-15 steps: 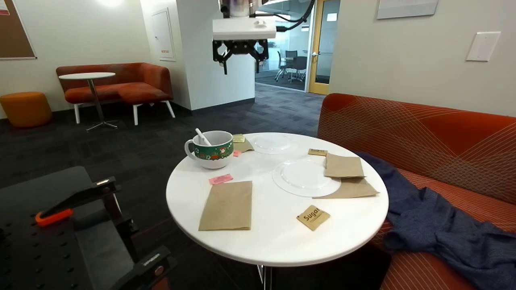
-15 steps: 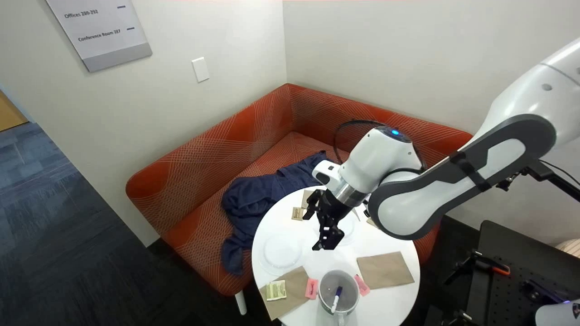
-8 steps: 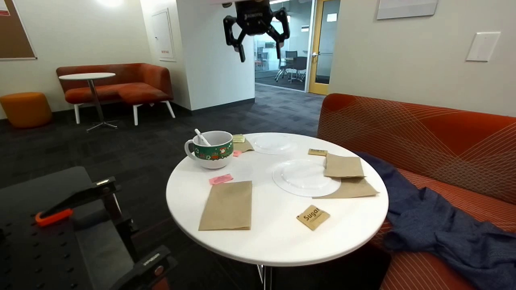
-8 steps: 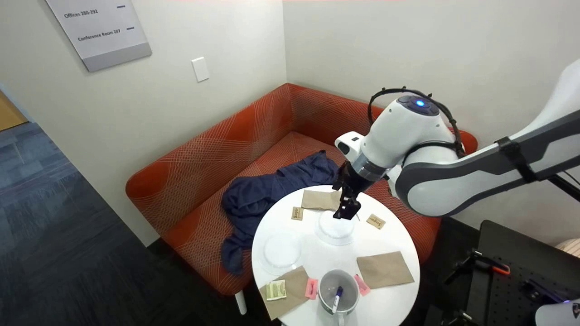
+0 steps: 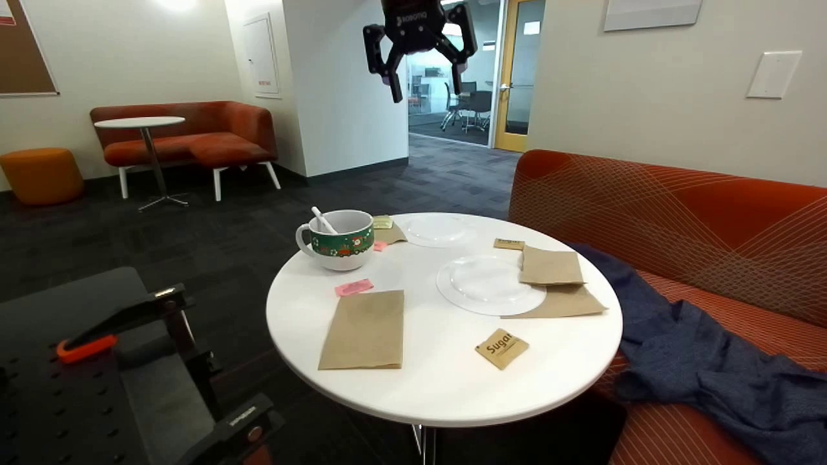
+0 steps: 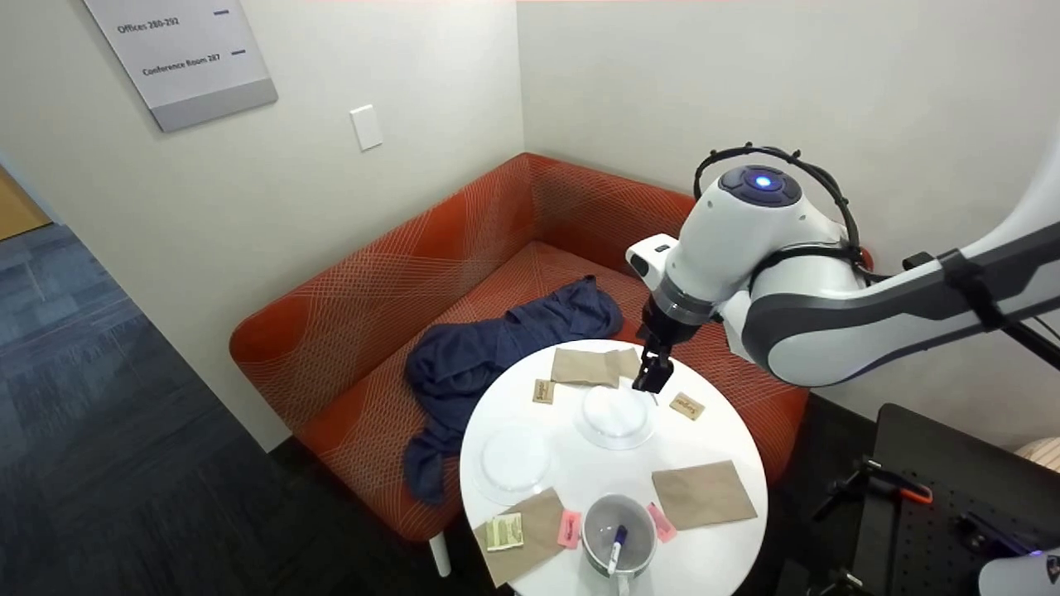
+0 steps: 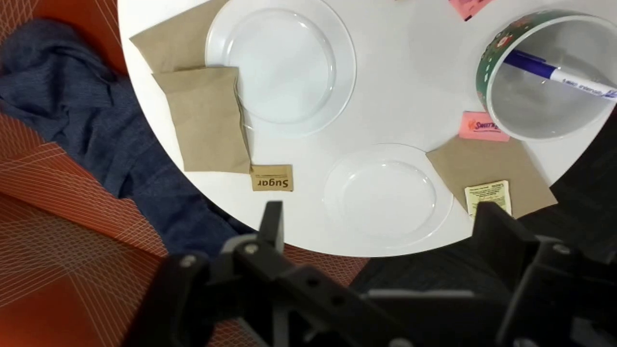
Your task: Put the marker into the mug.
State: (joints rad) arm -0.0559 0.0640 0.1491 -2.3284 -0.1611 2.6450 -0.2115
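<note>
Nearest in the wrist view, the gripper (image 7: 381, 214) held nothing: its jaws stood wide apart, and in an exterior view it hung well above the round white table (image 5: 439, 361). Lower, and well apart from it, the purple-and-white marker (image 7: 561, 77) already lay inside the mug (image 5: 342, 244), tilted, purple end down, its white end rising past the rim on the handle side; the task thus appeared complete, calling only for the arm (image 6: 828, 331) to park clear. The projecting end was the chief weakness: a low sweep of the arm or an unneeded descent could have caught it and levered the marker out. The mug stood near the table's edge, handle toward that edge, so an outward knock might have tipped it or driven it over. Two pale plates (image 7: 282, 72) and brown folded paper (image 7: 207, 120) lapping one of them, probably light, would likely have slid if brushed, perhaps shoving the pink sachets (image 7: 482, 126) beside the mug. Farthest off, a dark blue cloth (image 7: 87, 111) lay on the red sofa (image 7: 48, 289); from the dark floor (image 7: 583, 202), a fallen marker would probably have been hard to recover.
</note>
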